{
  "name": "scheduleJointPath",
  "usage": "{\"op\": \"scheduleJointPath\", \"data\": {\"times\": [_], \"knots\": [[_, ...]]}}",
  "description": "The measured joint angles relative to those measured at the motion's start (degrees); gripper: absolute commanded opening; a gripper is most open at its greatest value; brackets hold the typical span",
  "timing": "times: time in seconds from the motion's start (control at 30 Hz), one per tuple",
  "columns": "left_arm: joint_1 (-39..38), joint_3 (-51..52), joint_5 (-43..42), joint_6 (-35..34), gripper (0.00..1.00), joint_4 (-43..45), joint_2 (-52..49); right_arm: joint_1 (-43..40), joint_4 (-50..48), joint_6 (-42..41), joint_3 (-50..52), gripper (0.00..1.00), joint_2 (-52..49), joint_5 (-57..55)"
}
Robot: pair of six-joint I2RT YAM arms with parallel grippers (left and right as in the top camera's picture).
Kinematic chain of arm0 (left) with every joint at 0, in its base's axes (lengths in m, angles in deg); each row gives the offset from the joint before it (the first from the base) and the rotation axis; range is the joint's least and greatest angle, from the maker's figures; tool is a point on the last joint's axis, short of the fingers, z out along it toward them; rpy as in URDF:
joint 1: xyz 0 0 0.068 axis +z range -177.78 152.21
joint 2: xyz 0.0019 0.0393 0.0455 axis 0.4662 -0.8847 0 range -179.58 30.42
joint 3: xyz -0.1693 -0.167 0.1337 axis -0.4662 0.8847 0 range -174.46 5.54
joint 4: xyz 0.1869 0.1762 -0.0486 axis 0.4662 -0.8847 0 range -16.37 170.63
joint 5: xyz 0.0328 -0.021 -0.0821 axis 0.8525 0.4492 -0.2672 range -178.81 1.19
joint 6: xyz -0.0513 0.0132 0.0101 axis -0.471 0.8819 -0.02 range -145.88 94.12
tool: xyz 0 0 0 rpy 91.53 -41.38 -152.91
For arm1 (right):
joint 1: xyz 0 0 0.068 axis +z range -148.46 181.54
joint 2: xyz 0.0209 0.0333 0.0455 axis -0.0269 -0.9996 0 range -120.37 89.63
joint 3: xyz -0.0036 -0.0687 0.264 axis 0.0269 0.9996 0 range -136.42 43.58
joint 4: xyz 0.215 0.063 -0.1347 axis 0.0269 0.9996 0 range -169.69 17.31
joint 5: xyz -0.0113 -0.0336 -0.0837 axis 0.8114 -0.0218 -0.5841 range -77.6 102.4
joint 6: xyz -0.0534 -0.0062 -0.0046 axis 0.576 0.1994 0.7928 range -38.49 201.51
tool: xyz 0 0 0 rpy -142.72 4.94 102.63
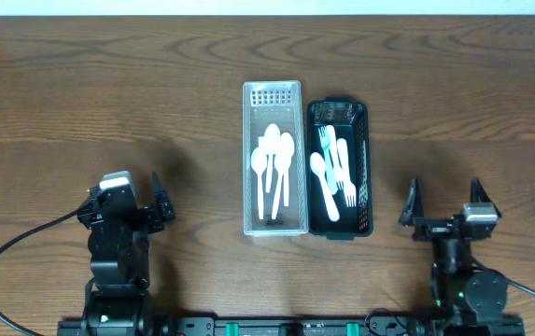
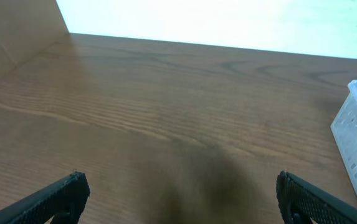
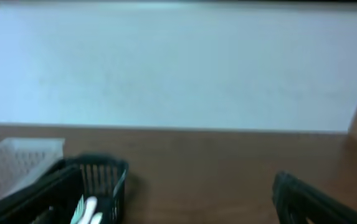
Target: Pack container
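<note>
Bright, even light, a soft shadow on the table, and the right wrist view blurred throughout.

Left tray and right tray are sitting side by side mid-table, holding spoons and forks respectively, with left gripper and right gripper sitting nearer the front, flanking them.

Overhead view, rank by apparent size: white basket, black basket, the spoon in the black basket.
1-2. white basket and black basket: too close to rank; white looks slightly longer, black slightly wider.
3. spoon in the black basket, far smaller.
</note>
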Motion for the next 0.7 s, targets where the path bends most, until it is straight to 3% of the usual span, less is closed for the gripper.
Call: {"op": "scheduleJointPath", "data": {"times": [0.23,0.7], "knots": [[0.0,0.0,0.0,0.0,0.98,0.0,0.0,1.1,7.4,0.9,2.7,0.99,-0.1,0.7],[0.0,0.0,0.0,0.0,0.98,0.0,0.0,1.1,7.6,0.9,2.7,0.99,-0.4,3.5]]}}
